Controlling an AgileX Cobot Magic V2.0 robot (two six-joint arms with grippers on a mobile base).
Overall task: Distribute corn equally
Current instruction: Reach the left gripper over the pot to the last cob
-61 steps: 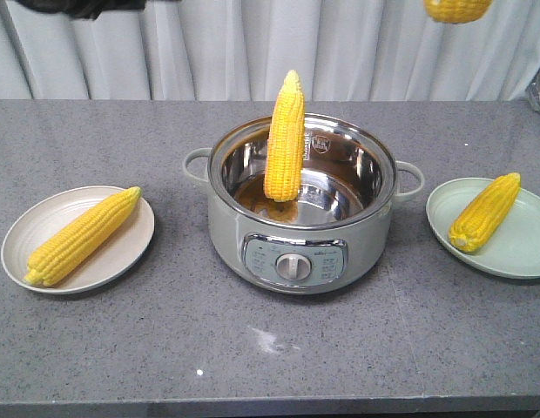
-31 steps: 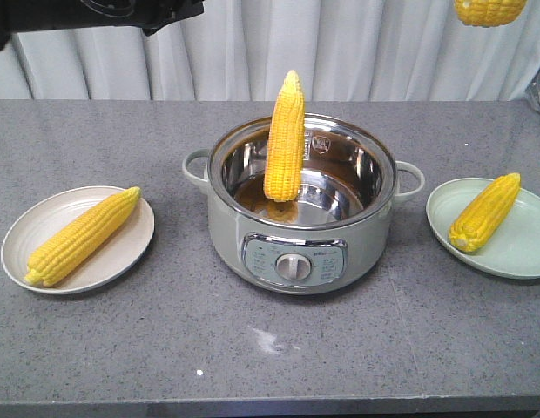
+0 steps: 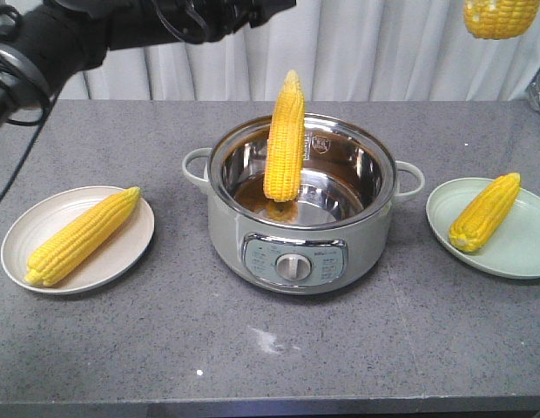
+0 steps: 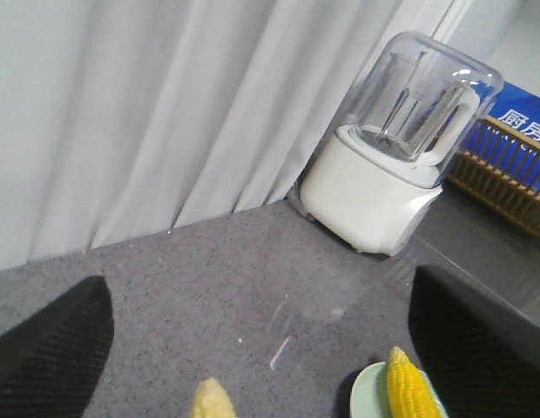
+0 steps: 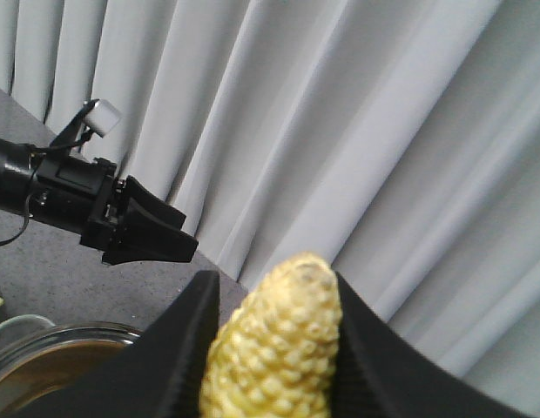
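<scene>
since the earlier frames the held cob [image 3: 501, 17] has drifted right along the top edge of the front view. the left arm [image 3: 70, 39] has reached in from the top left, its black length now stretching across toward the middle. held cob hangs high at far right, well above the counter, only its lower part in frame. in the right wrist view the right gripper [image 5: 272, 287] pinches it, one black finger pressed to each side, with the cob's tip showing between them. second cob [image 3: 285, 139] stands near upright in the cooker pot [image 3: 296, 252] at centre, blunt end down inside the steel bowl and tip rising above the far rim. third cob [image 3: 83, 235] lies slantwise on the beige plate [image 3: 26, 226] at left, tip pointing far right. fourth cob [image 3: 485, 212] lies on the pale green plate [image 3: 527, 252] at right, tip also to the far side. both plates sit apart from the pot on the grey counter [image 3: 253, 357]. left gripper [image 4: 257, 296] hovers high, fingers spread wide, nothing between them. below it the left wrist view catches a cob tip and the green plate's edge. white blender [image 4: 392, 157] with a clear jug stands at far right by the curtain [image 3: 366, 52].
</scene>
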